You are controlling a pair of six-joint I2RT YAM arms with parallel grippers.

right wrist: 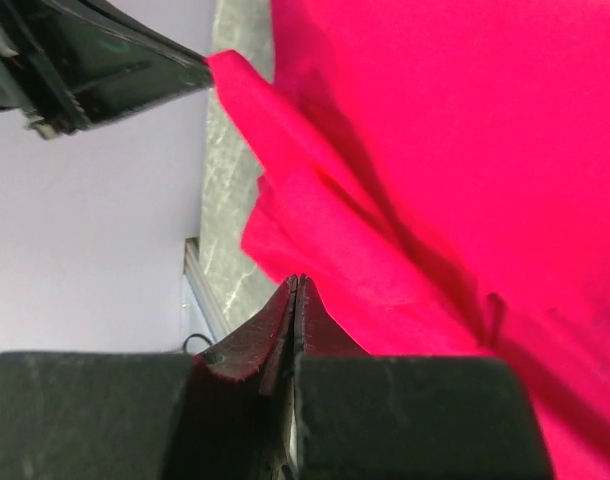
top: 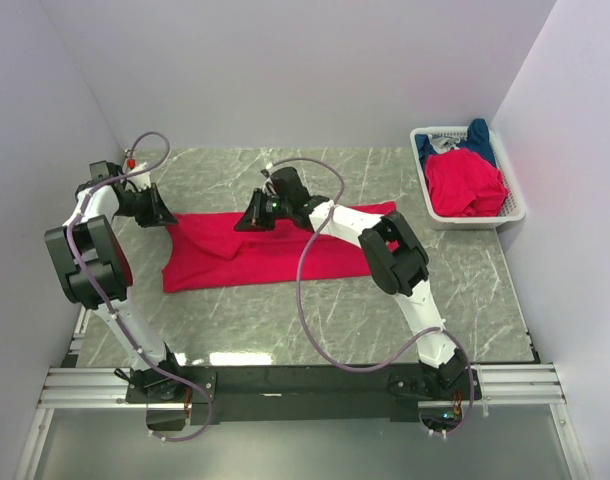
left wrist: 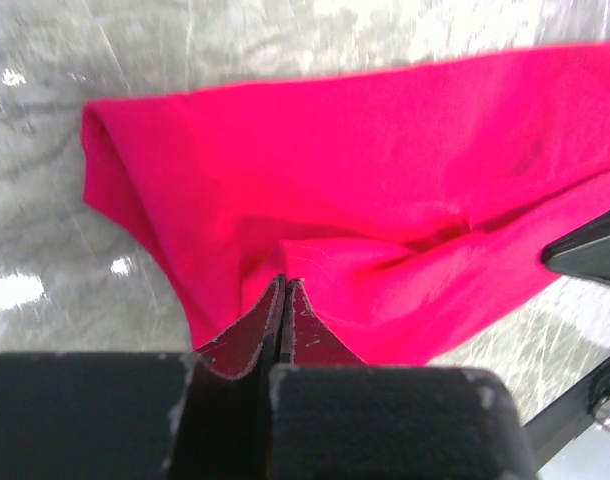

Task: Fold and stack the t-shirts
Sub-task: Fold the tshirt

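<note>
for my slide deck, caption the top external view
Both shut, left gripper and right gripper pinch a bright red cloth t-shirt on the grey marbled table

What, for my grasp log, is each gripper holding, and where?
Both pinch the spread red t-shirt: left gripper its far left corner, right gripper its far edge.

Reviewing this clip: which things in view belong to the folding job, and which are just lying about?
Job: tabletop red t-shirt, pinched by left gripper and right gripper; basketed red t-shirt; blue t-shirt.
Lying about: white basket.
</note>
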